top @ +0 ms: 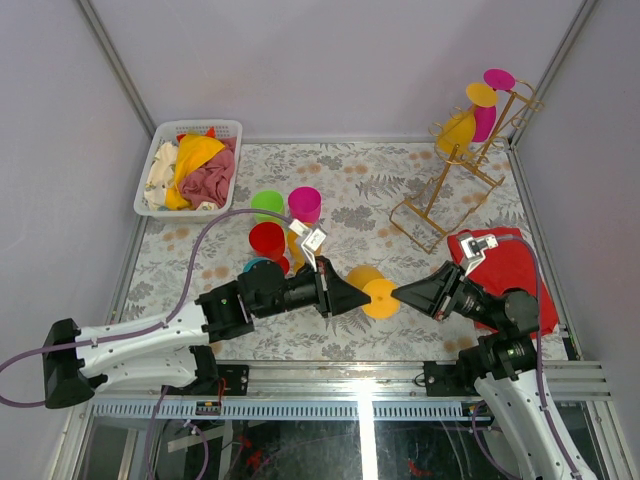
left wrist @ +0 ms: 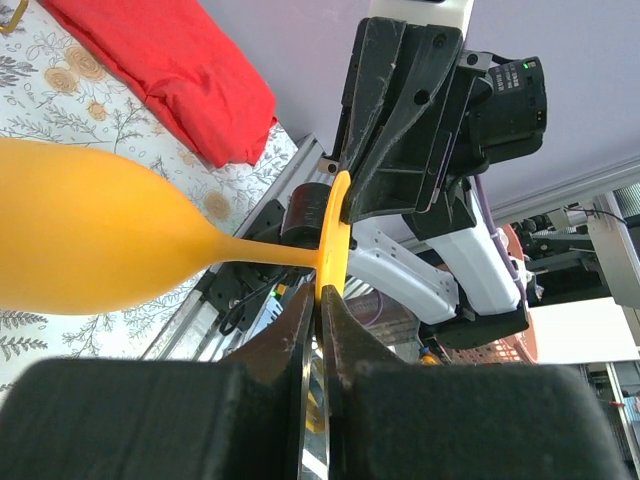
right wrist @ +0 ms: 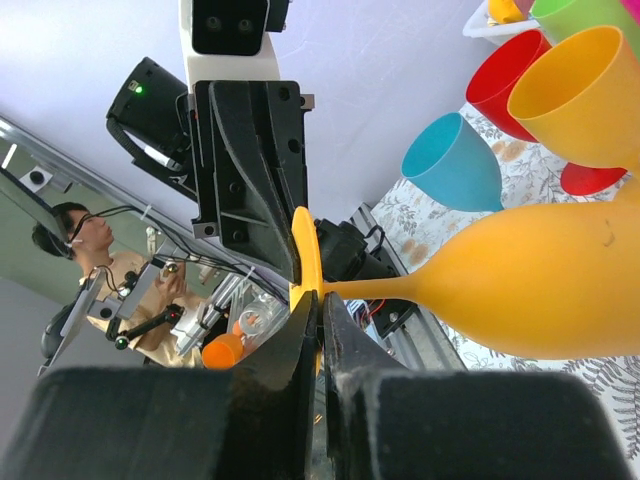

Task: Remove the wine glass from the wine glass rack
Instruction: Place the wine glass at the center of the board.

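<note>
Two hands meet over the middle of the near part of the bench, and both pinch the same orange wine glass. The left hand has its fingers drawn nearly together on the edge of the glass's round foot. The right hand is clamped just as tightly on the opposite edge of that foot. The glass hangs upside down between them, with the stem upright and the bowl pointing down toward the bench. The bowl is clear of the bench.

The glass is well apart from the wine glass rack, a thin gold wire stand at the far right corner. A yellow glass and a magenta glass hang on it upside down, feet uppermost.

Just beyond the left hand stands a cluster of plastic glasses: green, pink, red and teal. A white slatted basket at the far left holds crumpled cloths. A red cloth lies on the right side of the bench, next to the right arm.
</note>
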Robot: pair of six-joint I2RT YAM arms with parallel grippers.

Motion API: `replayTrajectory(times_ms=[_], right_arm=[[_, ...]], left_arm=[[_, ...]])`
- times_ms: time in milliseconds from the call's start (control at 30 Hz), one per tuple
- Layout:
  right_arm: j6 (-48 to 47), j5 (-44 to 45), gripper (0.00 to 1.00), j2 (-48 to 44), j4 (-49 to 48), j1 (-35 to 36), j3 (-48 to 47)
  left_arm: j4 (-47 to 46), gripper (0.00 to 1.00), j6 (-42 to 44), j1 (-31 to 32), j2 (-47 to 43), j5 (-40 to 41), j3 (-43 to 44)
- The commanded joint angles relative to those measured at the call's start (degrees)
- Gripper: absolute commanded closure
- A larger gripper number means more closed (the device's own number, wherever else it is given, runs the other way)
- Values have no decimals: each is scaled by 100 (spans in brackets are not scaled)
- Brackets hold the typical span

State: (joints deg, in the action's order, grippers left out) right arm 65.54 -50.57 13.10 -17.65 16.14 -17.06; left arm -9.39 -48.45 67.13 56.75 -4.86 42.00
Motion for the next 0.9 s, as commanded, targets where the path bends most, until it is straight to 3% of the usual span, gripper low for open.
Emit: replayTrajectory(times_ms=[0,133,300,467,667,867], right_arm=[[290,-104,100,-79,-739,31,0],[108,-355,96,233,-648,34,-230],[-1067,-395,55,807,692,38,-1058],[-1763,-470,36,1531,1403,30,-1763],[-2015,-883,32,2341,1000,33,-2187],[-1385,-1402,28,2438,-629,31,-2050]], left_arm=[[-488,99,274,51,-201,121,-76],[-377,100,516,46,-230,198,21],[42,100,1020,42,-118,425,443],[557,100,1537,-8,-121,645,894],[971,100,1887,-371,-136,510,1304],[1024,100,1858,-972,-6,-3,1544]])
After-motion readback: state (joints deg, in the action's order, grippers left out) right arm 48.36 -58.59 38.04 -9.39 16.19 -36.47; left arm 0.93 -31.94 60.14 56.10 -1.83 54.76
